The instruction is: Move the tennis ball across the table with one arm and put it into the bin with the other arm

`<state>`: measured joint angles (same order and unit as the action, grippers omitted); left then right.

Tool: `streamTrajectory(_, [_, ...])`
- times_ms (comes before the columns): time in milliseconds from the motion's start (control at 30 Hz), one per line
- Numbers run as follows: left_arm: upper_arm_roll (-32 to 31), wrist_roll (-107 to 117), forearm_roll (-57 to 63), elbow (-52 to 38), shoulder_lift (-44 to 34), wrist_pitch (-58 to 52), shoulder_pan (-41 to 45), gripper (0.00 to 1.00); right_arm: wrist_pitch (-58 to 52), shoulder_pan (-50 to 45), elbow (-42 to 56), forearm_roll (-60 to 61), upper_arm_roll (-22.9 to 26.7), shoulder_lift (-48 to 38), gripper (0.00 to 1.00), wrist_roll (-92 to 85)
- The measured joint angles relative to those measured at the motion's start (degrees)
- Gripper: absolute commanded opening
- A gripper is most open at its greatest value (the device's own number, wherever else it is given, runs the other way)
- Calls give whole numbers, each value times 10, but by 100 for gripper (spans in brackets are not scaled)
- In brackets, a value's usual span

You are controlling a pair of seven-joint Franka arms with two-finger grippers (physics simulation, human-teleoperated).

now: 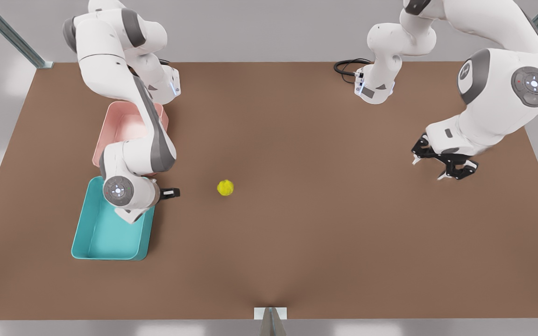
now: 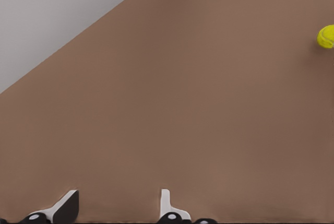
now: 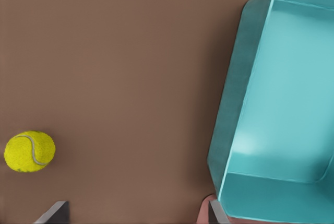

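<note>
The small bright yellow-green fuzzy tennis ball (image 1: 225,187) is lying free on the large matte brown table (image 1: 325,242), a little left of centre in the front view, apart from the teal rectangular plastic bin (image 1: 92,245) sitting at lower left; a pink bin (image 1: 118,127) of like shape is standing just above the teal one, partly behind the arm. The right gripper (image 3: 136,212), on the arm at the front view's left, is hanging by the teal bin's near edge with its fingers spread wide and holding nothing, the ball lying just off to one side of them. The left gripper (image 1: 444,163), at the front view's right, is hovering well apart from the ball, jaws wide and empty; this arm is waiting. Judgement: the ball is looking light, springy and felt-covered, so grippy rather than slick, but prone to rolling if nudged; pinching it across its middle, fingers straddling the widest part, is looking safest. A faint curved seam is showing on the ball; no brand, label or writing is readable anywhere.
</note>
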<state>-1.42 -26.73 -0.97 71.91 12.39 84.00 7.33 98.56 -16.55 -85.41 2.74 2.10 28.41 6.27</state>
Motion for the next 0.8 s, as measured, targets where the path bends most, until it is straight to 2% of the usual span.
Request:
streamTrajectory(200, [-1,114,7,-2,7,-86,0,100,128,-42,-107,30,0,-8,100,59])
streamTrajectory(533, [-1,237,9,-3,10,-125,-11,100,341,-76,-310,86,0,-62,100,146])
streamTrajectory(800, [-1,296,8,-3,10,-134,-11,100,421,-77,-376,92,1,-87,100,189])
